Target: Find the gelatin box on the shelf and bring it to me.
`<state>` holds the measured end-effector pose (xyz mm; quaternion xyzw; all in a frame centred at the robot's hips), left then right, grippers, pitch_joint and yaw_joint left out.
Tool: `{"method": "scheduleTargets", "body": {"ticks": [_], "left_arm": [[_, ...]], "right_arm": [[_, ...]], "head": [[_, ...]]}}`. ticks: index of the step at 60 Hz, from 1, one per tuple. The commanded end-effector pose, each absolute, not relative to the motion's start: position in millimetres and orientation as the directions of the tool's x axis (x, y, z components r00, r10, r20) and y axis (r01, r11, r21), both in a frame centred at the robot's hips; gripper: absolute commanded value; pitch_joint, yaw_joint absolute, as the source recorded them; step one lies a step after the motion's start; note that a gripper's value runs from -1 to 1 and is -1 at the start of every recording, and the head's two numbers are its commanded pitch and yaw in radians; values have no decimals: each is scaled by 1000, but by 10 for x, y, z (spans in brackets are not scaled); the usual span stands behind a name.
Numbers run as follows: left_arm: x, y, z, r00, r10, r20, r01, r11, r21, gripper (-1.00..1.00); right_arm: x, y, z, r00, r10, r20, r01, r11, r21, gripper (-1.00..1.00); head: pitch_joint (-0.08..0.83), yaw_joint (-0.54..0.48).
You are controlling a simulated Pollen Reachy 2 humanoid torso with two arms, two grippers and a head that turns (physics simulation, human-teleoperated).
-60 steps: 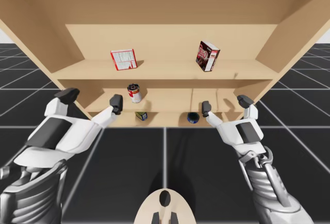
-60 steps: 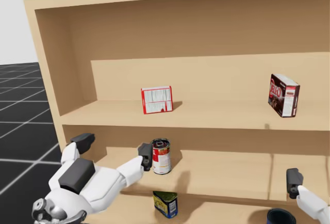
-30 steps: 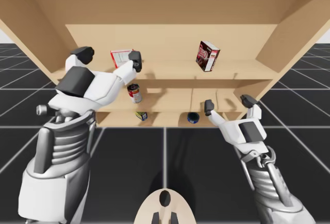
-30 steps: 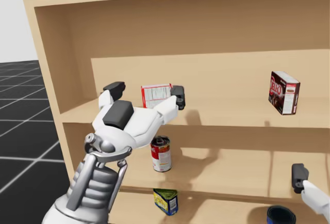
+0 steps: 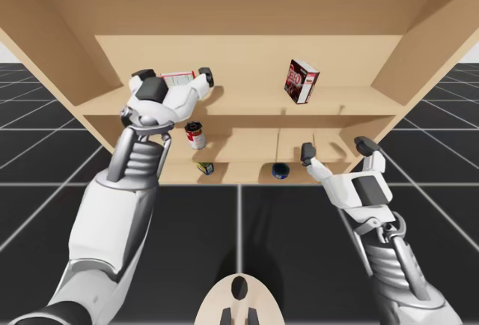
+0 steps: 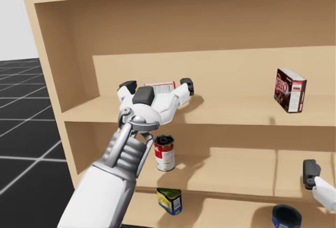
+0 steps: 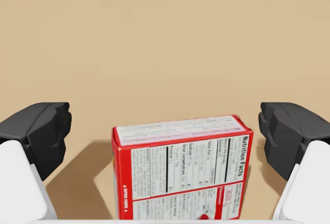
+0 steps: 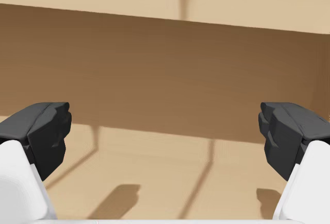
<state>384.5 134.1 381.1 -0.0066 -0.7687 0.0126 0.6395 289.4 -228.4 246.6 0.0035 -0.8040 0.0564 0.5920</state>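
Left wrist view: left gripper [image 7: 165, 131] wide open, red gelatin box [image 7: 180, 170] standing between fingers, neither finger touching it. Step in hand, as I judge: gripper lined up on box, grasp not yet made. Next move calls for closing squarely on box sides, lifting off shelf [image 5: 247, 102], drawing back. Dark box [image 5: 301, 81] well apart, past gripper's right finger. Red-and-white can [image 5: 194, 135] under gripper, one board down. Neither blocks. Right gripper [image 5: 335, 149] open, holding nothing, low near blue can [image 5: 280, 170].

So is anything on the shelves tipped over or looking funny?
The dark red box on the upper shelf is turned at an angle, but sitting flat. The red and white box between my left gripper's open jaws stands straight. Nothing looks spilled or broken.
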Motion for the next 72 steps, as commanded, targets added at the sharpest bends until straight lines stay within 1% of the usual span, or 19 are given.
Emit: {"method": "scheduleTargets", "body": {"ticks": [1, 5, 21, 22, 23, 24, 25, 26, 27, 29, 37, 49, 58, 59, 62, 65, 66, 67, 72], "left_arm": [[3950, 1048, 3736, 98, 107, 989, -20, 994, -105, -1000], [3966, 1038, 3726, 119, 119, 986, -27, 993, -116, -1000], [3997, 982, 3686, 164, 126, 978, -9, 992, -127, -1000], [4000, 978, 3684, 165, 123, 979, -8, 992, -123, -849], [4003, 976, 3683, 165, 123, 979, -9, 992, -124, -759], [4007, 973, 3681, 166, 123, 978, -10, 992, -123, -527], [4009, 965, 3675, 166, 119, 979, -9, 993, -119, 339], [4008, 964, 3674, 166, 119, 979, -10, 993, -119, 726], [4009, 961, 3671, 166, 120, 979, -11, 993, -119, 939], [4006, 954, 3666, 168, 122, 978, -7, 992, -122, 1000], [3997, 946, 3677, 160, 122, 979, 8, 992, -125, 1000], [3875, 978, 3898, 81, 113, 990, 36, 993, -116, 1000], [3595, 1043, 4192, -28, 108, 994, 40, 993, -107, 1000], [3518, 1068, 4262, -55, 108, 993, 40, 994, -106, 1000], [3381, 1119, 4366, -92, 114, 989, 43, 993, -111, 1000], [3297, 1151, 4412, -114, 112, 987, 37, 993, -108, 1000], [3216, 1184, 4446, -130, 111, 985, 36, 994, -107, 1000], [3216, 1184, 4446, -130, 111, 985, 36, 994, -107, 1000], [3005, 1279, 4480, -162, 112, 980, 38, 994, -107, 1000]], "right_arm": [[2894, -2289, 2470, -299, 54, 953, -70, 994, -79, -1000], [2899, -2288, 2463, -294, 55, 954, -72, 994, -79, -1000], [2910, -2289, 2460, -289, 55, 956, -73, 994, -79, -1000], [2912, -2290, 2458, -288, 54, 956, -73, 994, -79, -1000], [2912, -2289, 2458, -287, 54, 956, -73, 994, -78, -1000], [2913, -2289, 2457, -287, 54, 956, -73, 994, -78, -1000], [2916, -2291, 2456, -285, 54, 957, -73, 994, -78, -1000], [2916, -2291, 2456, -285, 54, 957, -73, 994, -78, -1000], [2915, -2291, 2455, -284, 54, 957, -73, 994, -78, -1000], [2917, -2293, 2454, -284, 55, 957, -73, 994, -79, -1000], [2917, -2292, 2452, -281, 55, 958, -73, 994, -78, -1000], [2915, -2296, 2454, -282, 53, 958, -71, 995, -76, -1000], [2915, -2296, 2455, -281, 52, 958, -72, 995, -75, -1000], [2915, -2297, 2456, -282, 52, 958, -72, 995, -75, -1000], [2919, -2296, 2456, -281, 52, 958, -71, 995, -74, -1000], [2919, -2297, 2457, -282, 51, 958, -71, 995, -74, -1000], [2919, -2297, 2458, -282, 51, 958, -71, 995, -74, -1000], [2919, -2297, 2458, -282, 51, 958, -71, 995, -74, -1000], [2916, -2297, 2461, -284, 50, 957, -71, 995, -73, -1000]], "head": [[205, 210], [208, 213], [221, 220], [222, 220], [223, 221], [224, 221], [225, 221], [226, 221], [226, 221], [229, 221], [233, 218], [232, 213], [232, 210], [232, 209], [232, 209], [233, 209], [232, 209], [232, 209], [233, 208]]}}
